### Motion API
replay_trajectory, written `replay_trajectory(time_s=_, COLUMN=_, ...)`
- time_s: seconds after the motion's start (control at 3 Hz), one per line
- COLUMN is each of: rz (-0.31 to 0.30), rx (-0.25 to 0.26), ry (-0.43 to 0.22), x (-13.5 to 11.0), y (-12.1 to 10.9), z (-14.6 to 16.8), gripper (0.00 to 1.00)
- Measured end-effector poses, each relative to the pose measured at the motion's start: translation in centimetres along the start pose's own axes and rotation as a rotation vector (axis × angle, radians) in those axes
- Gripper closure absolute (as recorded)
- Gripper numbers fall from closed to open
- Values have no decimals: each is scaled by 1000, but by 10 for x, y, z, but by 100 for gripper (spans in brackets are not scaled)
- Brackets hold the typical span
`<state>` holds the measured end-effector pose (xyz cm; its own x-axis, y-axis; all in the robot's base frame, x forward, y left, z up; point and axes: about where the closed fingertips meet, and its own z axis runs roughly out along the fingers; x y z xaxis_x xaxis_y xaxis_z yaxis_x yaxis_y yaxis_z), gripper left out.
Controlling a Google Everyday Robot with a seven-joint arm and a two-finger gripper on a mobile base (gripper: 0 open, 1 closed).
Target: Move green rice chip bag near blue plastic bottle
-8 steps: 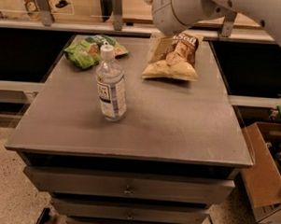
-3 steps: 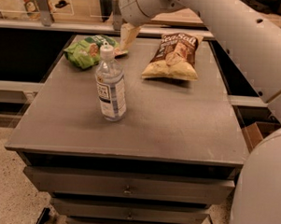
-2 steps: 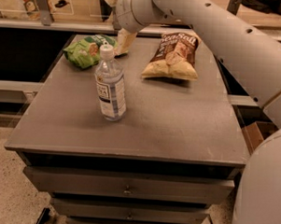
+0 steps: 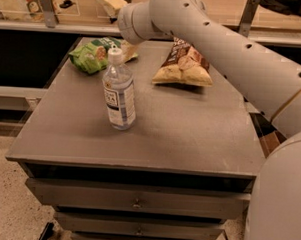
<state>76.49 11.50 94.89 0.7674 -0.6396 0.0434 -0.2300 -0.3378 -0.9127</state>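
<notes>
The green rice chip bag (image 4: 92, 54) lies at the back left corner of the grey table (image 4: 190, 133). The blue plastic bottle (image 4: 119, 93) stands upright in front of it, a little to the right, with its white cap on. My arm (image 4: 218, 50) reaches in from the right across the back of the table. My gripper (image 4: 127, 52) is low over the table, just at the right end of the green bag and behind the bottle's cap. Part of it is hidden by the bottle.
A brown-and-yellow chip bag (image 4: 184, 67) lies at the back middle of the table, under my arm. Drawers (image 4: 137, 204) sit below the tabletop. A rail and a glass-fronted shelf (image 4: 45, 7) run behind the table. A cardboard box (image 4: 267, 141) stands on the floor at right.
My arm has swung from over the brown chip bag leftward and down to the green bag's right end. The bags and the bottle have not moved.
</notes>
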Motion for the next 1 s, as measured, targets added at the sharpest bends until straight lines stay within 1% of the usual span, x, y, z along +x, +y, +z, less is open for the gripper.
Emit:
replay_trajectory(time_s=0.33, rz=-56, rx=-15, ry=-32, x=0, y=4, z=26, gripper=0)
replay_trajectory(time_s=0.67, rz=-111, rx=-40, ry=-89, x=6, y=2, z=50, gripper=0)
replay_trajectory(time_s=1.0, rz=-148, rx=-68, ry=-139, x=9, y=5, z=68, gripper=0)
